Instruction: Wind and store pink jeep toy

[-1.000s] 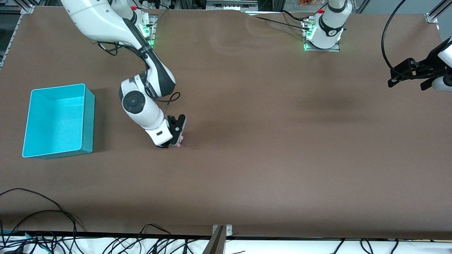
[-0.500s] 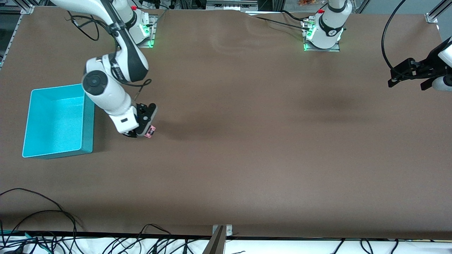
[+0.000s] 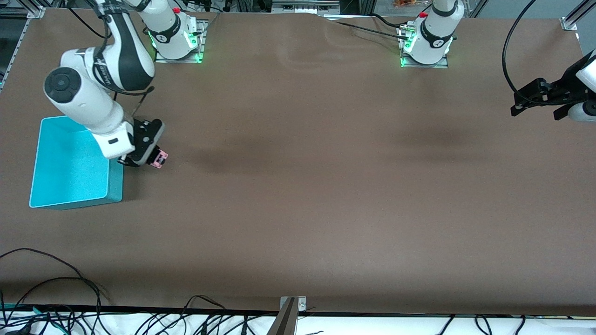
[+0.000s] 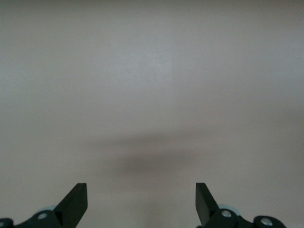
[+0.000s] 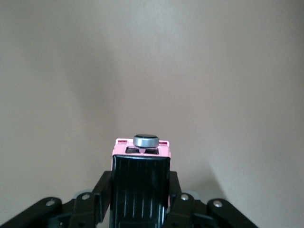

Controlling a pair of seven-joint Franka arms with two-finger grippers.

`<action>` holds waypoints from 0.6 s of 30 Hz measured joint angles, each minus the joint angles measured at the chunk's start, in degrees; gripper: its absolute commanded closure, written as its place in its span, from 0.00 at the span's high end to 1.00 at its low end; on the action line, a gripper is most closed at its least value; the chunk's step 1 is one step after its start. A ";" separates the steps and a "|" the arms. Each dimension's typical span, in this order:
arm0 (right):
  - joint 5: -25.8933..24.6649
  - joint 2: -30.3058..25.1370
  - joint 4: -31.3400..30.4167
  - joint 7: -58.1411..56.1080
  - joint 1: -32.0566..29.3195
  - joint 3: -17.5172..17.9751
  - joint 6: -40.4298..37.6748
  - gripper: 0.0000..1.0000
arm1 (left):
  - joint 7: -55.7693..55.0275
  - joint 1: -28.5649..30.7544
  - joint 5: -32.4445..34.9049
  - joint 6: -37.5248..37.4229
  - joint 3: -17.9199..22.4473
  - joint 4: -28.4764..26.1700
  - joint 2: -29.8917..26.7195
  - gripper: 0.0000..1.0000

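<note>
Carrying the pink jeep toy (image 3: 159,158) to the turquoise bin (image 3: 70,195)

The right gripper (image 3: 151,156) pinches it just beside the bin's wall; it should release only once it is over the inside. The left gripper (image 4: 141,202) waits, spread.

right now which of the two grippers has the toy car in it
The right gripper, beside the turquoise bin, is shut on the pink toy car. The left gripper waits open and empty over bare table.

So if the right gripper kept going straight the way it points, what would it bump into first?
Probably just the bare brown table. The right gripper, shut on the pink jeep toy, points down beside the turquoise bin, not over it. Its wrist view shows only tabletop ahead.
</note>
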 measured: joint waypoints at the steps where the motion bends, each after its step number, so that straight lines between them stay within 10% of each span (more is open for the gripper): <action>1: 0.00 -0.55 -0.75 -1.02 -0.46 -0.43 0.00 0.38 | 0.00 0.00 0.00 0.00 0.00 0.00 0.12 1.00; 18: 1.60 -1.88 -4.99 -30.75 -2.23 -13.68 0.01 0.39 | 0.00 0.00 0.00 0.19 -0.01 0.05 0.54 1.00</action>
